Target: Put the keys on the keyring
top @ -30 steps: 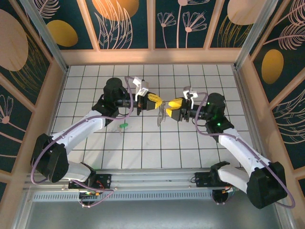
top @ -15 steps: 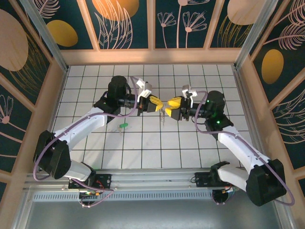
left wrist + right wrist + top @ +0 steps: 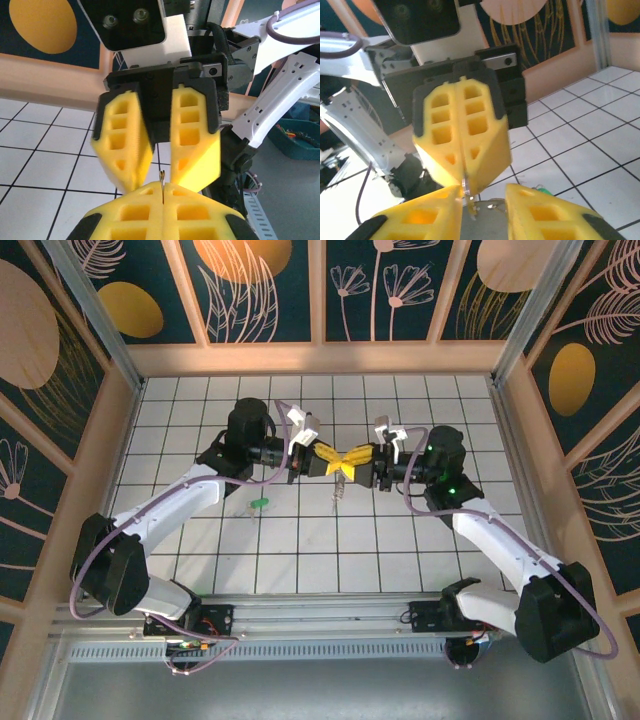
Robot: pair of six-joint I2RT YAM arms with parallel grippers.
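One green key [image 3: 259, 503] lies left of the one keyring [image 3: 340, 489]. The left gripper [image 3: 338, 460] pinches the keyring's wire. The right gripper [image 3: 352, 460] straddles it part-open, perhaps touching.

- The left pincer [image 3: 336, 459] and right pincer [image 3: 352, 461] close in on each other; their yellow tips now meet.
- The right jaws narrow around the keyring [image 3: 338, 490] wire, with a gap left.

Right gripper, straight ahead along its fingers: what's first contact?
The left gripper, tip to tip with the right gripper. Its shut fingers pinch the keyring wire, which sits in the right's open gap, so that likely touches first; depth is hard to judge.
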